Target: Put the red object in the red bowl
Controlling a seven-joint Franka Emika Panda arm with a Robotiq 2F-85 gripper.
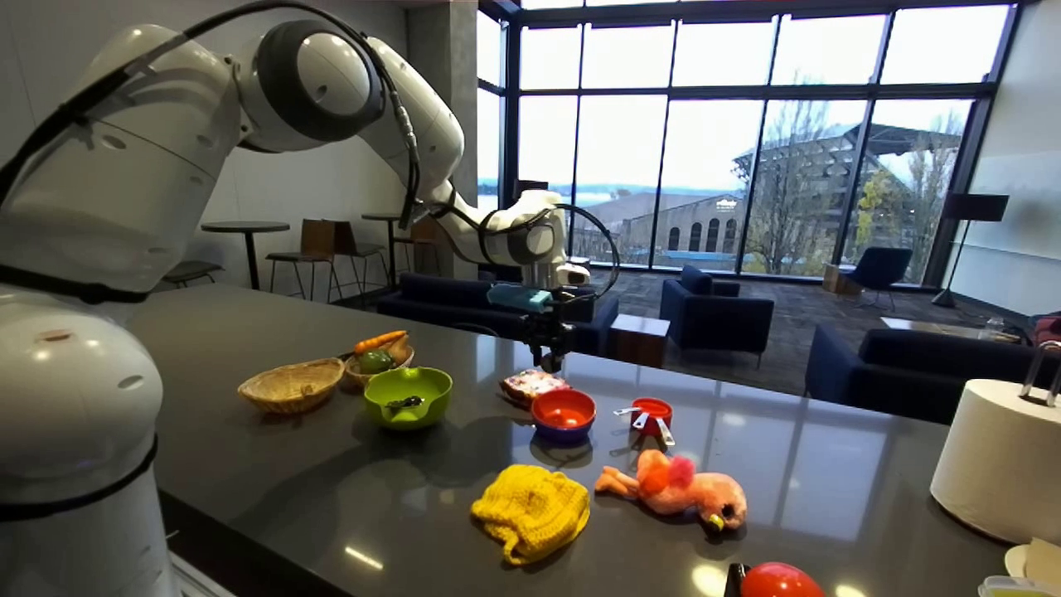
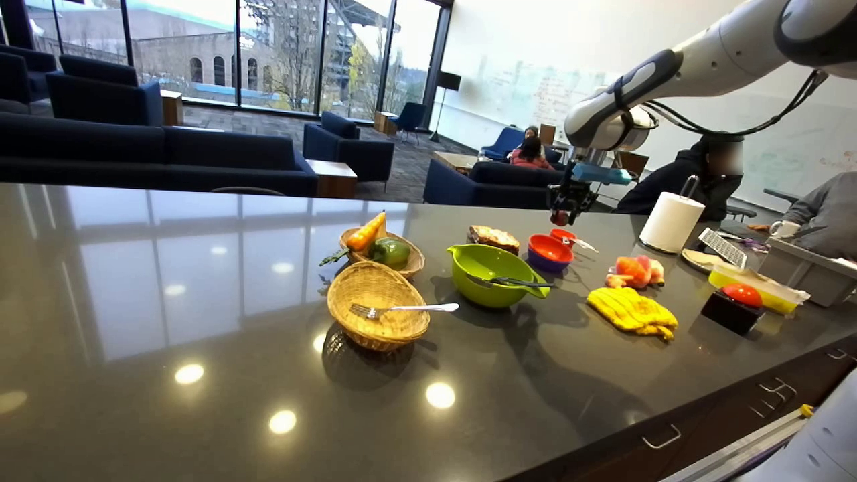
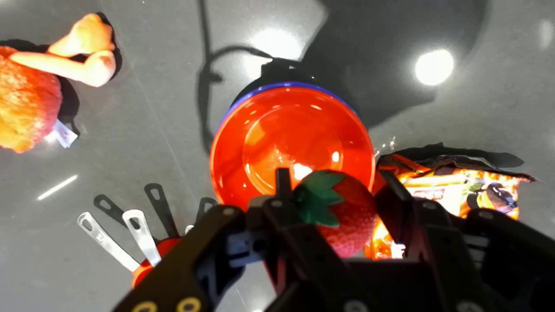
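Note:
The red object is a toy strawberry [image 3: 347, 216] with green leaves. My gripper [image 3: 336, 184] is shut on it, one finger on each side. The red bowl [image 3: 260, 151] stands on the counter, nested in a blue-purple bowl. In the wrist view the strawberry overlaps the bowl's lower right rim. The red bowl also shows in both exterior views [image 1: 564, 408] [image 2: 550, 249]. In both exterior views my gripper [image 1: 551, 352] [image 2: 568, 207] holds the strawberry [image 2: 560, 217] above counter height, somewhat beyond the bowl. The bowl's inside holds nothing that I can see.
A snack packet [image 3: 459, 195] lies beside the bowl. Red measuring cups [image 1: 652, 410] lie on its other side. A lime-green bowl [image 1: 409, 398], a tan basket [image 1: 290, 388], a yellow cloth [image 1: 530, 510], a pink plush bird [image 1: 688, 489] and a paper roll [image 1: 999, 456] are on the counter.

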